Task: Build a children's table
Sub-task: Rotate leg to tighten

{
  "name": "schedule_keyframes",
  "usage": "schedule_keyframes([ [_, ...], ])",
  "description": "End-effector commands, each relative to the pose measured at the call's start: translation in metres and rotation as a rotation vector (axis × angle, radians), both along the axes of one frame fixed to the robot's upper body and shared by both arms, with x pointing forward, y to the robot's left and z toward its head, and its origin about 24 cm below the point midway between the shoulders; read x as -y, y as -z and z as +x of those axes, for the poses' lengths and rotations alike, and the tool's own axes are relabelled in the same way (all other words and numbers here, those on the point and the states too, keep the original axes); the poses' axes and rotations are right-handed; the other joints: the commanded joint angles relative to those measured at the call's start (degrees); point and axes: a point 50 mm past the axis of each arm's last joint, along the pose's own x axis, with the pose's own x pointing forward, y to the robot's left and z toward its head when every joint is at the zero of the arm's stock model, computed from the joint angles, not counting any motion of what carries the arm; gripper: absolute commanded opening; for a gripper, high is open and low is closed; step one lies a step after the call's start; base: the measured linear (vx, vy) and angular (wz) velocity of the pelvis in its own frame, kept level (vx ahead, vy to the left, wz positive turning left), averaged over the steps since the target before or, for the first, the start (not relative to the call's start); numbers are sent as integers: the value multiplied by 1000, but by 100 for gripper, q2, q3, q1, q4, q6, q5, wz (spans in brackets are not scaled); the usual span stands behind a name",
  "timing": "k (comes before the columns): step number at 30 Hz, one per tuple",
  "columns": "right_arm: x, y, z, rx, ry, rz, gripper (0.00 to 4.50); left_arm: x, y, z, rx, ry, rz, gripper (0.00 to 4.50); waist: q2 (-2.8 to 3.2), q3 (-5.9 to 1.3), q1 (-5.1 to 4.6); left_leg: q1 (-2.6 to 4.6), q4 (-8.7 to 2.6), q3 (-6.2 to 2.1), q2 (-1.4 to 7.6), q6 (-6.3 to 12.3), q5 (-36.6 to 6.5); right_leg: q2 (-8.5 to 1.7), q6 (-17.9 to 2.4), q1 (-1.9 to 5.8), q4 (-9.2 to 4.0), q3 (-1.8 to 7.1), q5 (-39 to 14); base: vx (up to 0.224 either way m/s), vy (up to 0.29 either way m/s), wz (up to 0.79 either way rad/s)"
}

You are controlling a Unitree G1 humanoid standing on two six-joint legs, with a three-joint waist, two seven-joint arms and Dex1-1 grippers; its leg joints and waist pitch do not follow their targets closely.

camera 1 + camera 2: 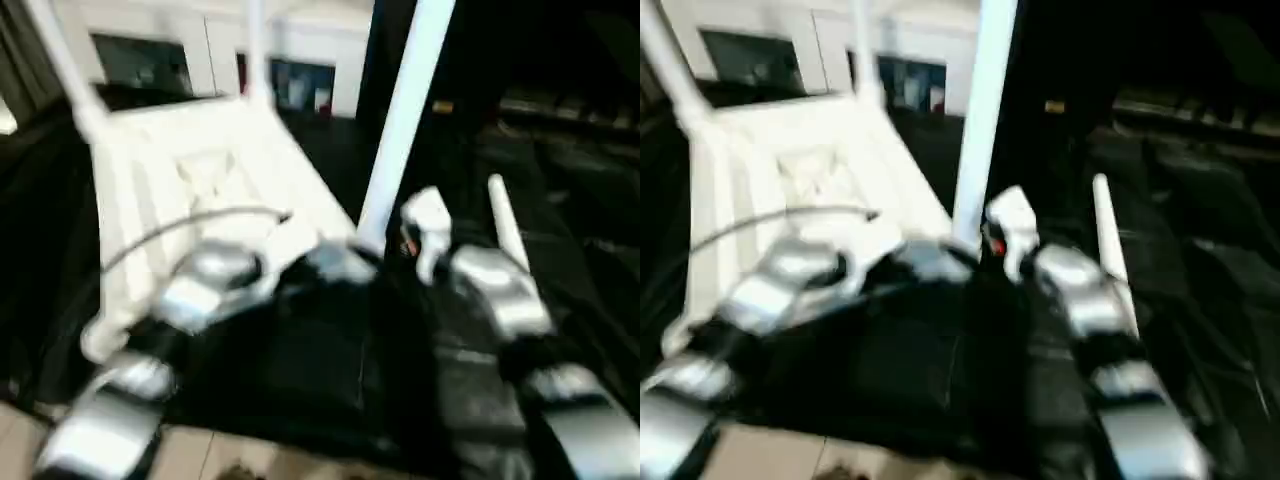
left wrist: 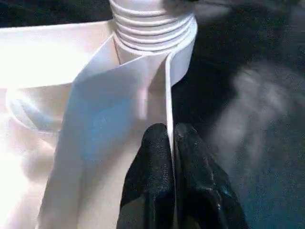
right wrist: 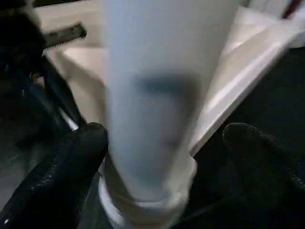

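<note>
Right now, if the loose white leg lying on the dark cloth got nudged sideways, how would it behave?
Loose leg: round and tapered, so it would probably roll, curving rather than going straight. It looks like hollow white plastic, so likely light and stiff. The dark cloth beneath is wrinkled, which may stop it soon.

White cabinet (image 1: 215, 50) stands along the back of the room, low and wide, with dark glass doors (image 1: 140, 62) set in white frames. Small coloured items sit behind a second glass door (image 1: 300, 85) on the cabinet's right side, too blurred to identify. Right of the cabinet the room falls into deep shadow, with faint horizontal lines, possibly shelving (image 1: 560, 110). In front of the cabinet a black cloth (image 1: 330, 370), creased and shiny, covers the work surface. Nearest the camera, below the cloth's edge, pale beige floor (image 1: 215, 455) shows.
</note>
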Motion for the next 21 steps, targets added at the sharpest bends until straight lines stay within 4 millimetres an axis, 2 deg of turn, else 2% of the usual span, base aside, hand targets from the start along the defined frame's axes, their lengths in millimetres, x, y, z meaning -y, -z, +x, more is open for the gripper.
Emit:
schedule_keyframes([
  [1, -1, -5, -5, 13, -76, -11, 439, 12, -10, -7, 13, 96, -81, 0, -33, -356, 10, 71, -425, -146, 473, 470, -646, -629, -1329, 344, -357, 359, -857, 0, 0, 0],
  [6, 0, 2, -14, 4, -151, -65, 439, 7, -11, -13, -4, 124, -77, 0, -39, -361, 22, 76, -409, -130, 449, 466, -571, -621, -1361, 342, -350, 359, -783, 0, 0, 0],
  [7, 1, 3, -16, -5, -169, -73, 439, 6, -11, -14, -4, 129, -78, 0, -66, -363, 30, 65, -406, -134, 448, 471, -550, -624, -1334, 359, -345, 357, -805, 0, 0, 0],
  [9, 0, 5, -19, -21, -190, -75, 439, 5, -11, -16, -6, 129, -78, 0, -62, -365, 38, 63, -401, -136, 451, 494, -503, -621, -1299, 360, -333, 358, -774, 0, 0, 0],
  [18, -3, 6, -16, -22, -178, -67, 439, 3, -12, -16, -5, 123, -74, 0, -70, -385, 31, 72, -377, -131, 437, 550, -330, -602, -1355, 354, -303, 343, -611, 0, 0, 0],
  [19, -3, 6, -16, -19, -175, -66, 439, 4, -12, -17, -5, 123, -74, 0, -88, -387, 32, 62, -369, -127, 431, 563, -302, -605, -1365, 364, -300, 344, -568, 0, 0, 0],
  [20, -4, 7, -16, -21, -169, -57, 410, 4, -11, -17, -5, 122, -75, 0, -82, -387, 35, 65, -369, -129, 431, 564, -295, -609, -1368, 362, -298, 344, -569, 0, 0, 0],
  [21, -4, 7, -16, -25, -167, -51, 403, 4, -11, -17, -6, 121, -75, 0, -80, -386, 33, 64, -368, -129, 431, 566, -301, -607, -1362, 362, -301, 342, -596, 0, 0, 0],
])
